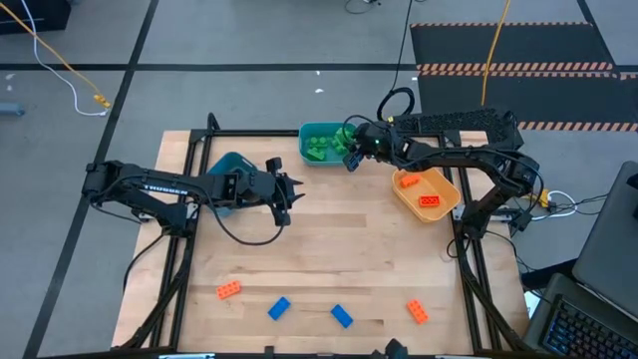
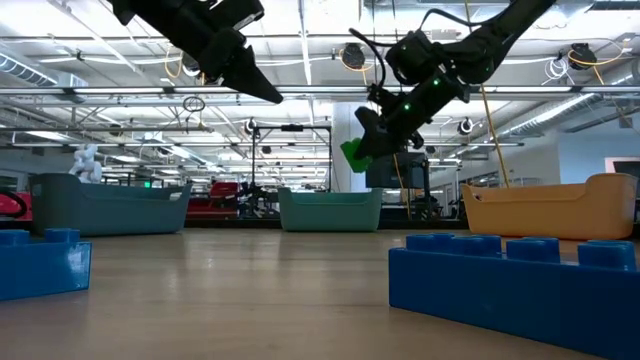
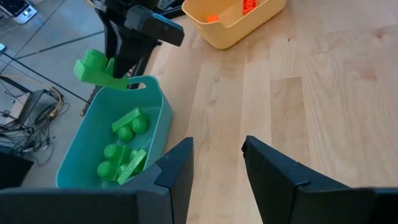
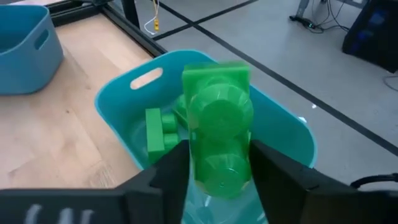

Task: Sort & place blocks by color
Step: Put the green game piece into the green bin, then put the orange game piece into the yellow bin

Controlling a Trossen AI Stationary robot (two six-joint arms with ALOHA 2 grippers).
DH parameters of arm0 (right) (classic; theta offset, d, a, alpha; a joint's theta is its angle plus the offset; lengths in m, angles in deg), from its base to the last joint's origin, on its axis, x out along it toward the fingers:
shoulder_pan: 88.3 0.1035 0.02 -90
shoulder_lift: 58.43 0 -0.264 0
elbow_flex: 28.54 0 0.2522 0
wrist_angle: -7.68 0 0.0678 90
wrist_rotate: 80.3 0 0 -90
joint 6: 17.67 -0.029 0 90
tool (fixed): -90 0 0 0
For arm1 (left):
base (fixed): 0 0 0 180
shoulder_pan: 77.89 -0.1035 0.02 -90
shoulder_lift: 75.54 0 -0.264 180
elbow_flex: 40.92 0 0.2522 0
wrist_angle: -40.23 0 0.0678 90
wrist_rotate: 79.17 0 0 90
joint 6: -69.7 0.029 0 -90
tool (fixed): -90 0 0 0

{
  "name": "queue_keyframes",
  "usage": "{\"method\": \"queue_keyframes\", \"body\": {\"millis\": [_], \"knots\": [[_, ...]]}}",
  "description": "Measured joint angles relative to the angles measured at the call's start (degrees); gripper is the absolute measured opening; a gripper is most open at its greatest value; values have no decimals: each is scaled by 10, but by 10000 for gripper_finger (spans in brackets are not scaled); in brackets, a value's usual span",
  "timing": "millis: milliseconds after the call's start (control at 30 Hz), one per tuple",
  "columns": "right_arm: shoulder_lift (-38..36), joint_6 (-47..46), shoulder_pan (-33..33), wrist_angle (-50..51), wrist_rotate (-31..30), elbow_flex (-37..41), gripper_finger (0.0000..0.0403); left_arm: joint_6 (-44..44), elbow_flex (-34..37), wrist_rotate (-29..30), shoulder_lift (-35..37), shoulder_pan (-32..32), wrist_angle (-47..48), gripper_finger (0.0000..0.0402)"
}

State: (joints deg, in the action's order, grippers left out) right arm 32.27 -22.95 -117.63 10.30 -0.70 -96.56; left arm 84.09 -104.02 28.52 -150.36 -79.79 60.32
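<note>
Over the teal bin (image 1: 321,143), at its rim on the side toward the orange-yellow bin, the right gripper (image 4: 214,163) hangs with a green block (image 4: 216,134) clamped between its two fingers, studs facing the wrist camera; the block sits squarely between the pads and nothing shows it slipping free. Its place above the bin's open mouth reads as the moment before a drop, since several green blocks (image 3: 127,147) already lie inside that bin and this one matches them. In the low view the block (image 2: 353,152) hangs well above the bin's wall (image 2: 330,210), so it has some way to fall. Beside the teal bin, the orange-yellow bin (image 1: 427,192) holds orange blocks (image 1: 419,189). On the teal bin's other side the left gripper (image 3: 216,163) hovers over bare wood near the blue bin (image 1: 231,168), its fingers parted and nothing between them, probably waiting its turn. Well apart from the teal bin, along the table's opposite edge, two orange (image 1: 228,290) and two blue blocks (image 1: 278,308) lie unsorted. The left arm covers much of the blue bin from above, so its contents cannot be told; how many green blocks lie in the teal bin is also unclear.
</note>
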Motion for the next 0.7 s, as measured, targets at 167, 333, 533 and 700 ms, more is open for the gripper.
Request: {"method": "queue_keyframes", "body": {"millis": [167,333,533,700], "knots": [[0,0,1,0,-40,0,225,-1,0,0,0,0,0,145],[-3,0,2,2,-60,0,275,-2,0,0,0,0,5,145],[-41,0,27,16,-54,0,296,-5,0,0,0,0,14,145],[-90,-24,71,69,-17,0,292,-6,0,0,0,0,17,145]]}}
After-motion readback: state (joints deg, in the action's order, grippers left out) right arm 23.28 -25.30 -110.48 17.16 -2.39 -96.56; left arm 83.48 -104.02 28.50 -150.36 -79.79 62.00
